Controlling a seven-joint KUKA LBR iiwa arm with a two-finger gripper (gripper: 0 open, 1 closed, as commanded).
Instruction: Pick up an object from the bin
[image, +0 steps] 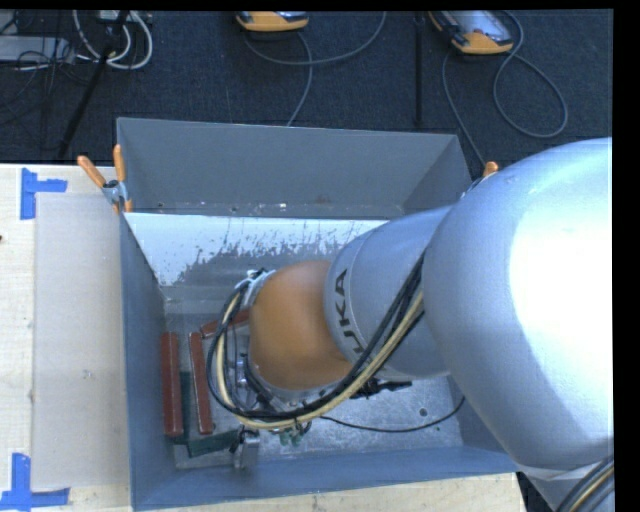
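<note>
The arm (500, 300), with its orange cover (290, 335), reaches down into the grey bin (290, 170) beside two reddish-brown bars (172, 385) lying side by side above a dark green piece (208, 447).

Grey bin (290, 170), 12 o'clock wall streaked white; silver arm (520, 300), orange wrist cover (290, 335), yellow and black cables (372, 370); two reddish-brown bars (172, 385) at 8 o'clock.

BLOCKED: arm (400, 300) fills bin (290, 130) middle; red bars (186, 385) hug left wall (142, 330) | OPEN: you can pass over right floor (405, 432) and back slope (270, 240).
</note>
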